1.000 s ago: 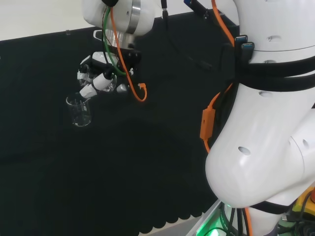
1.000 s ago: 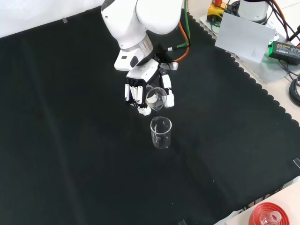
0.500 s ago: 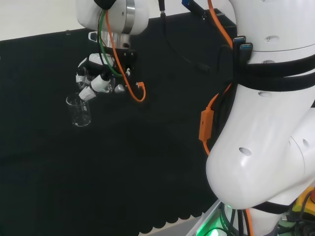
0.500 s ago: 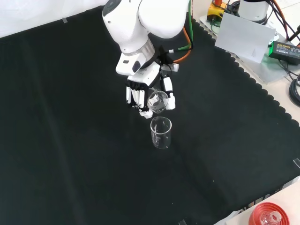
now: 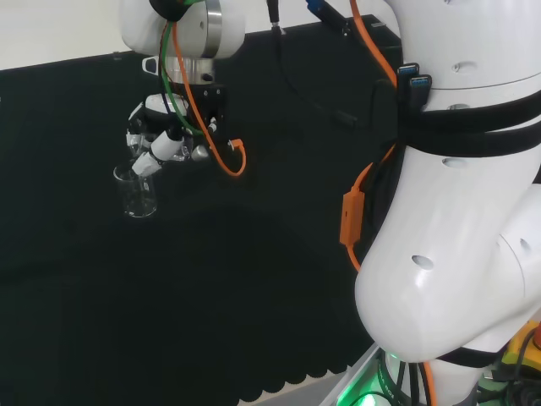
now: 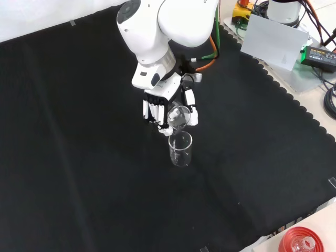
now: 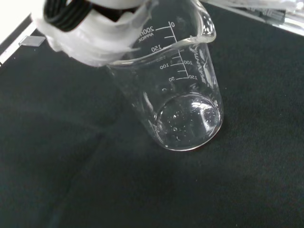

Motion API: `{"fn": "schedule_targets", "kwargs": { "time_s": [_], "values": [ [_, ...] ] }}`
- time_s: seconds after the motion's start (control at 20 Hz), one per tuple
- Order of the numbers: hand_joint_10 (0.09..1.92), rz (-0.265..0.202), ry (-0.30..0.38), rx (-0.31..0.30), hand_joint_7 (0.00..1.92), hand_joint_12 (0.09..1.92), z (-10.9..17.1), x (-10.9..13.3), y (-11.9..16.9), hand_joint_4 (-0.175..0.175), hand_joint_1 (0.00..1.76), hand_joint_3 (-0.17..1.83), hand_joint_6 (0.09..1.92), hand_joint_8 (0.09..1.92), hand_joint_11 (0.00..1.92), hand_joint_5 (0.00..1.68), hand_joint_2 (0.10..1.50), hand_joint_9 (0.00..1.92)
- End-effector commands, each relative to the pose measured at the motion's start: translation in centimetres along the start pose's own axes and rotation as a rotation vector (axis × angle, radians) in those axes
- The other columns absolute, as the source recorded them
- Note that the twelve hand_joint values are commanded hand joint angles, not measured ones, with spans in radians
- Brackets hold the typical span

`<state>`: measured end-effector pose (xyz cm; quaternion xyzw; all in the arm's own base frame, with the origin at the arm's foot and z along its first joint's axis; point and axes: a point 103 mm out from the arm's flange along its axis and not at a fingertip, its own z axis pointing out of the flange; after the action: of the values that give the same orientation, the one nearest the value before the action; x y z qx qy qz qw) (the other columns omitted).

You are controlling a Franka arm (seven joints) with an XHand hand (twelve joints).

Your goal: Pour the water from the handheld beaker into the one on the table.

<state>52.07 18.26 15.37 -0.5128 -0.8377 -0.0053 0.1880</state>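
A clear glass beaker [image 6: 180,149] stands upright on the black cloth; in the head view this beaker [image 5: 138,192] is at the left. The hand [image 6: 163,107] hangs just above it, its fingers curled round a second clear beaker [image 6: 178,116] that is tipped steeply with its mouth over the standing one's rim. In the head view the hand [image 5: 161,139] sits right above the standing beaker. The wrist view looks down into the standing beaker [image 7: 183,95], which has a thin film of water and drops on its bottom, with a blurred white part of the hand [image 7: 90,28] over its rim.
The arm's white links [image 5: 456,211] take up the right of the head view. In the front view a red ribbed stand [image 6: 307,242] sits at the lower right corner, past the cloth's scalloped edge [image 6: 294,100]. Bare black cloth surrounds the beaker.
The hand has come closer to the standing beaker, moving lower in the front view and left in the head view. The held beaker's mouth now reaches over the standing one's rim.
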Motion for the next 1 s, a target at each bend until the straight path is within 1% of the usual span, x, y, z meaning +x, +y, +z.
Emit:
{"fn": "schedule_targets", "kwargs": {
  "time_s": [0.05,0.3,0.45,1.0],
  "values": [
    [0.24,-0.005,-0.023,0.020,1.41,1.10,0.24,0.47,0.14,0.175,1.08,0.00,0.69,0.15,0.80,1.18,1.02,1.24],
    [0.24,-0.002,-0.042,0.026,1.41,1.10,0.16,0.31,0.09,0.175,1.08,0.00,0.69,0.15,0.80,1.18,1.02,1.24],
    [0.24,-0.006,-0.072,0.030,1.41,1.10,0.08,0.28,0.06,0.175,1.08,0.00,0.69,0.15,0.80,1.18,1.02,1.24],
    [0.23,0.007,-0.126,0.048,1.41,1.10,0.36,0.27,0.07,0.175,1.08,0.00,0.70,0.14,0.80,1.18,1.02,1.24]
  ]
}}
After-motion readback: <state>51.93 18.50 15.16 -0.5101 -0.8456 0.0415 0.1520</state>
